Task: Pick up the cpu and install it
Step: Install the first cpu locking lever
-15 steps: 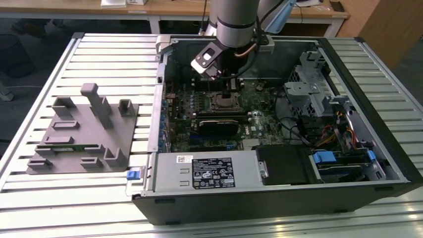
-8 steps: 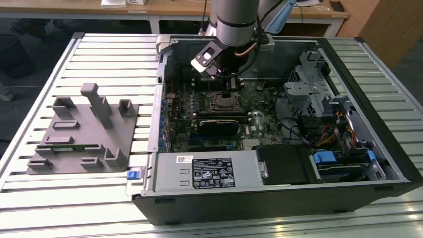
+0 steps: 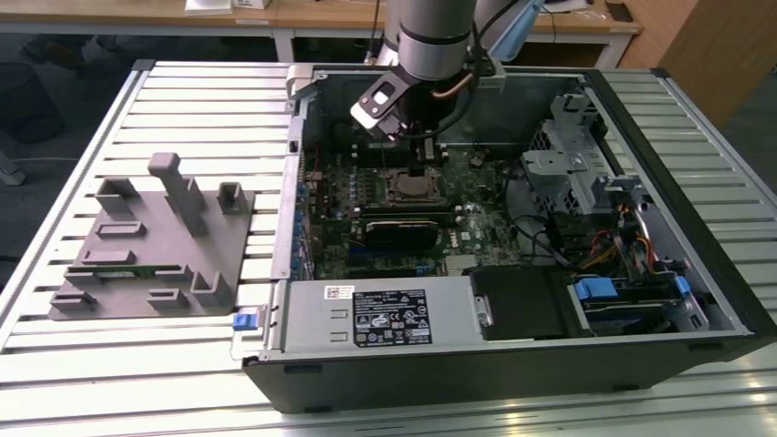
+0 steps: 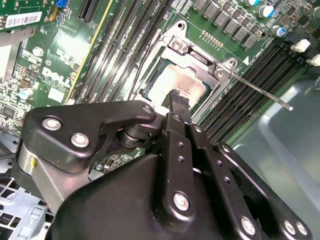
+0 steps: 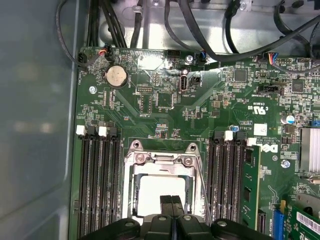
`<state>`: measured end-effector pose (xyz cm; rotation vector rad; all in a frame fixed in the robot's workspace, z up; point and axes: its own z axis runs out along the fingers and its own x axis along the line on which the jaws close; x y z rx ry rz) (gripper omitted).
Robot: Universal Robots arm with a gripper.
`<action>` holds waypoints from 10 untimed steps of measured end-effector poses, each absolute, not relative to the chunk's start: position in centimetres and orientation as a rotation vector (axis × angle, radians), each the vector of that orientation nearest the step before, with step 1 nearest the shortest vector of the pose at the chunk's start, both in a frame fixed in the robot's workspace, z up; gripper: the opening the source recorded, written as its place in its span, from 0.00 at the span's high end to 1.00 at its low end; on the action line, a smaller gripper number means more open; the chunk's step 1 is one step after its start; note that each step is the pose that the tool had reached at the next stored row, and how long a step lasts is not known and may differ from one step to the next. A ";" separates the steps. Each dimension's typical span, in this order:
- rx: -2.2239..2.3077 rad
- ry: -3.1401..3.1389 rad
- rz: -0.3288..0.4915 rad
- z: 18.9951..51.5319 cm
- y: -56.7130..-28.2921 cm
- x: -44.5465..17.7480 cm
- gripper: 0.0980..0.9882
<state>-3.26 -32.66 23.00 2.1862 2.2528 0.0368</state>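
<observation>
As my gripper (image 5: 171, 199) is closed on nothing and the cpu (image 5: 150, 192) lies in the socket (image 5: 162, 159) just below its tips, I should press gently, straight down, keeping it flat.

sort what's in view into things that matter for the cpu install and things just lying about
For the job: cpu, sitting in the socket frame; gripper, jaws shut, tips at the cpu's top.
Lying about: grey tray on the table; green memory module in its slot; coin cell.
</observation>
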 end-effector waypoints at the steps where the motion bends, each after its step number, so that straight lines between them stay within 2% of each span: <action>1: 2.186 2.253 0.037 23.1 -32.7 -3.3 0.99; 10: 2.186 2.253 0.037 23.7 -32.7 -3.3 0.99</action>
